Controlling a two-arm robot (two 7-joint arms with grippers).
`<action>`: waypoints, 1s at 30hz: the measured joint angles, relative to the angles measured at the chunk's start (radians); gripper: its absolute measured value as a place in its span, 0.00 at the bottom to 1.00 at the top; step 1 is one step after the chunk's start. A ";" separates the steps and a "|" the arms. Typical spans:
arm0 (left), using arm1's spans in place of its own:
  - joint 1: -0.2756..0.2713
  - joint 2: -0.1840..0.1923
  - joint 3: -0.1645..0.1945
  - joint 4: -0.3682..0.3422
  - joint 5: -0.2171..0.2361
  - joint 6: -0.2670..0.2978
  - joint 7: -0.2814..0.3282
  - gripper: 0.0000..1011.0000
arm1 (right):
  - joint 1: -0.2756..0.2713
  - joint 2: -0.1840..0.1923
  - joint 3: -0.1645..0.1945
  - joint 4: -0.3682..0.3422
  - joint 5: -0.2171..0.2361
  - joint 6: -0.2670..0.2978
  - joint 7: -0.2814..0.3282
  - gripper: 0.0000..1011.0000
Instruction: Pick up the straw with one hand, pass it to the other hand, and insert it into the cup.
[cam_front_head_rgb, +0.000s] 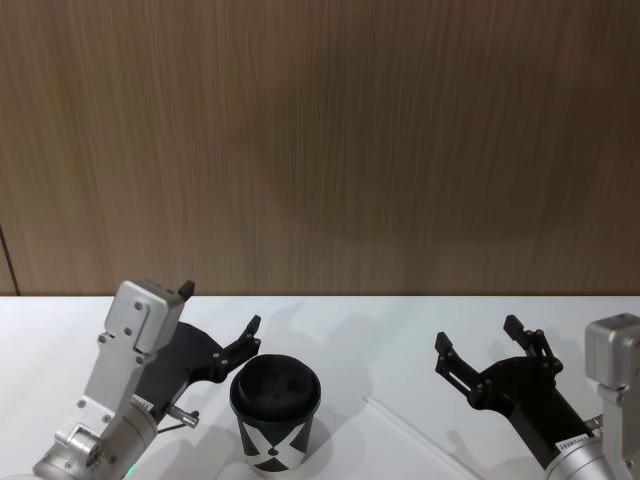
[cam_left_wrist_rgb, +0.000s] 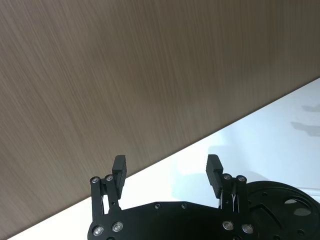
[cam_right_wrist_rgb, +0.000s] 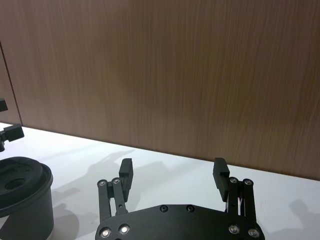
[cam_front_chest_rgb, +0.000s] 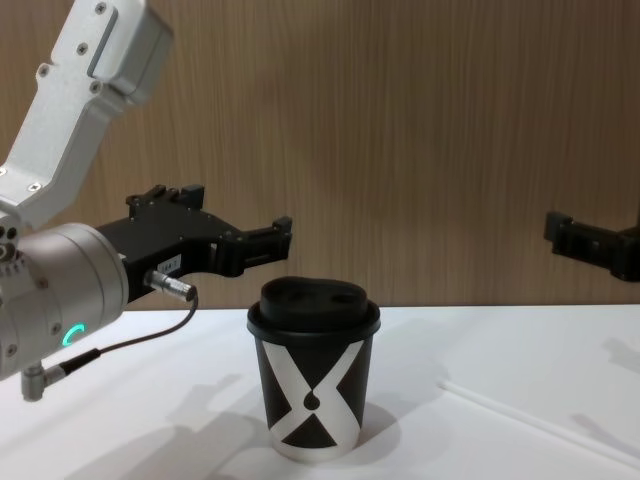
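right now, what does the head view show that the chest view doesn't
Head view, not chest: the right gripper with both fingers spread, and the cup seen from above. Chest view, not head: the cup's side with its drop mark and the lid's domed profile. Both: the cup, the straw lying on the table to its right, and the open left gripper left of the lid.

Head camera looks down from high up onto the cup (cam_front_head_rgb: 275, 400) and table (cam_front_head_rgb: 400, 330). Chest camera sits low and close, side-on to that same cup. Left wrist camera peers over the left gripper (cam_left_wrist_rgb: 167, 165) at the wall (cam_left_wrist_rgb: 125, 75); right wrist camera, over the right gripper (cam_right_wrist_rgb: 173, 167), catches the cup too.
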 joint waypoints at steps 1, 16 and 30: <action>0.000 0.000 0.000 0.000 0.000 0.000 0.000 0.99 | 0.000 0.000 0.000 0.000 0.000 0.000 0.000 0.99; 0.000 0.000 0.000 0.000 0.000 0.000 0.000 0.99 | 0.022 0.033 -0.006 -0.017 0.005 0.135 0.040 0.99; 0.000 0.000 0.000 0.000 0.000 0.000 0.000 0.99 | 0.065 0.097 -0.012 0.013 0.020 0.254 0.137 0.99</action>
